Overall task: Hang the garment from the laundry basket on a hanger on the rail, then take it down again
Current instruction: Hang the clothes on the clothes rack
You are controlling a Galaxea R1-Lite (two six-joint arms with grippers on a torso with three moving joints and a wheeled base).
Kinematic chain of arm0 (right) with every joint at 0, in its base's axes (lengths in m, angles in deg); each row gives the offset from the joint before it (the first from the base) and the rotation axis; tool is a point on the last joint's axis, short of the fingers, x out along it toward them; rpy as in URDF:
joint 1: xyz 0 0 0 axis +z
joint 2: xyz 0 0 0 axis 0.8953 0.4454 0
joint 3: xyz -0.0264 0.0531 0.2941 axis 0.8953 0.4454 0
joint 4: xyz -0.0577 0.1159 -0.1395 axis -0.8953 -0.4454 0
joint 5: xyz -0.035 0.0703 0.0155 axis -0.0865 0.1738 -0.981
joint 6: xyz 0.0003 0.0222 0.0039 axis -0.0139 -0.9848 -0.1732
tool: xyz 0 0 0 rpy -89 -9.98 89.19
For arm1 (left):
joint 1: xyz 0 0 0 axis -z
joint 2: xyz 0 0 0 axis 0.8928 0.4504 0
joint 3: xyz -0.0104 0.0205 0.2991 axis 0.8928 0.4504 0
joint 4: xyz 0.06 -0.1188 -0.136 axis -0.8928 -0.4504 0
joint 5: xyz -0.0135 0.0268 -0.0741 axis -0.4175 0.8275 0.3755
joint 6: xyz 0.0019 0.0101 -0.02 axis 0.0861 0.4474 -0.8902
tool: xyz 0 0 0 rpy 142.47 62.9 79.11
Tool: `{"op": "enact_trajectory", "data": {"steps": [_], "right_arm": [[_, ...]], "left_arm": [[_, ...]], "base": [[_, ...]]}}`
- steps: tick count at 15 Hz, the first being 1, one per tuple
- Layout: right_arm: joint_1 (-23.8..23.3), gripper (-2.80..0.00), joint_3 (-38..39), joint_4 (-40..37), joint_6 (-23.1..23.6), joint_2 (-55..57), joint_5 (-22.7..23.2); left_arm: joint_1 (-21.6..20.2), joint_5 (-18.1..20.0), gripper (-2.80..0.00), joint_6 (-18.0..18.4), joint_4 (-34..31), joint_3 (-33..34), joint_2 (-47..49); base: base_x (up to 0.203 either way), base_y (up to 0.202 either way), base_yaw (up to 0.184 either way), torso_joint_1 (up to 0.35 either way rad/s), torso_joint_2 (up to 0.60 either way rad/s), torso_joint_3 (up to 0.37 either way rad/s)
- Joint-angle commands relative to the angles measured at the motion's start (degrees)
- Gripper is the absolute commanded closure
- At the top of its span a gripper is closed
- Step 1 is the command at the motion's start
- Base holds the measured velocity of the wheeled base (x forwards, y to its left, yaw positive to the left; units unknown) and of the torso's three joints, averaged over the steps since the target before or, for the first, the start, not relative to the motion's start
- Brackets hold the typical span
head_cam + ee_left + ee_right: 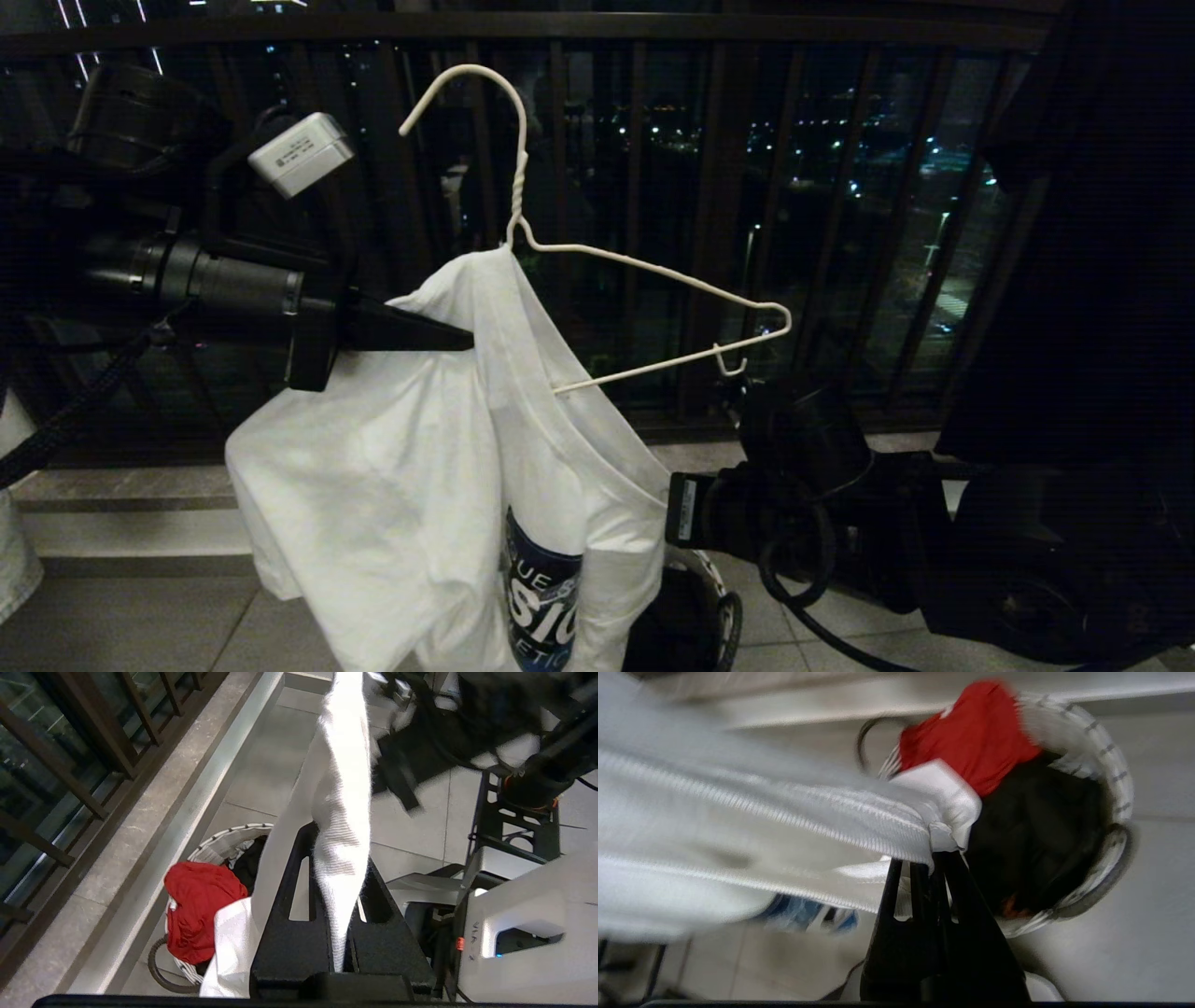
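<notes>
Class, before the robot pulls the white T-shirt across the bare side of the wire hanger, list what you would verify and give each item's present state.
1. Left gripper shut on the T-shirt near the hanger neck: ok.
2. Right gripper shut on the shirt's ribbed edge: ok.
3. Hanger arm on the robot's left inside the shirt: ok.
4. Arm on the robot's right covered: not ok, bare wire.
5. Hanger hook on a rail: not ok, it hangs free.
6. Shirt clear of the laundry basket: cannot tell.

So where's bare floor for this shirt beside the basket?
Bare tiles lie between the laundry basket and the robot's base. The basket is crowded with red and black clothes; whether the T-shirt is clear of it, I cannot tell.
</notes>
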State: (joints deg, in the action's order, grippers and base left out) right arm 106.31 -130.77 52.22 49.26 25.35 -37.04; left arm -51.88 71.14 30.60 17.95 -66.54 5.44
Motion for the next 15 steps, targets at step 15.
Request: {"op": "enact_trajectory", "data": {"steps": [15], "right_arm": [[-16.10,0.00,-6.80,5.28,9.12,2.36,0.11]], "left_arm": [[-0.01,2.85,0.00,0.47,-0.11,3.96,-6.93]], "base": [[0.000,0.000,0.000,0.000,0.00,0.000]]}}
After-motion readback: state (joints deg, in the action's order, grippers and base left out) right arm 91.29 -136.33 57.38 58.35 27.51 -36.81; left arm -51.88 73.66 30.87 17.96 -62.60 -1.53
